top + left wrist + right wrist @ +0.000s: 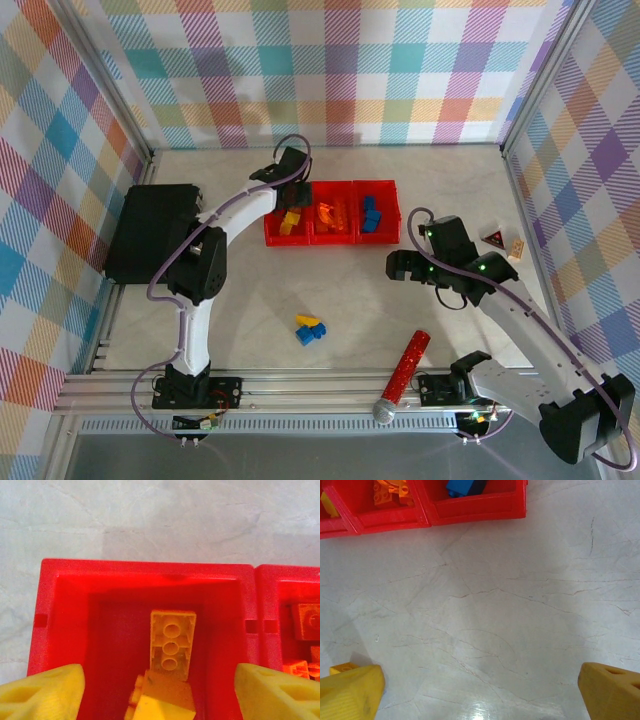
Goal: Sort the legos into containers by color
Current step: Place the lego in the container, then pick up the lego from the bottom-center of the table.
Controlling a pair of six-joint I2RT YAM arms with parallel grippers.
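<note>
hanging over the left bin [50, 605], the left end effector [157, 672] is being held with its fingers wide apart, and nothing is being gripped between them. a yellow brick [172, 645] is lying loose inside that bin, underside up, its long axis running toward the far wall, and it is leaning on other yellow pieces [160, 705] beneath. orange bricks [333, 215] are sitting in the middle bin [333, 240] and blue ones [370, 215] in the right bin [386, 240].

a few legos are waiting unsorted on the worktop [250, 290]: a yellow one [308, 321] touching a blue cluster [312, 335], near the front edge and between the two arm bases. the right end effector [480, 672] is being held fully spread and empty above bare worktop, in front of the right bin. from it the group is lying to the left and toward the bases. from the left end effector it is lying almost straight back toward the bases, well apart. the right arm is being judged somewhat nearer. the yellow one's long axis is appearing to run roughly left to right, slightly slanted, though it is too small for this to be told surely. the coming move is being judged a descent onto one of these pieces, with the fingers set across its short side.
</note>
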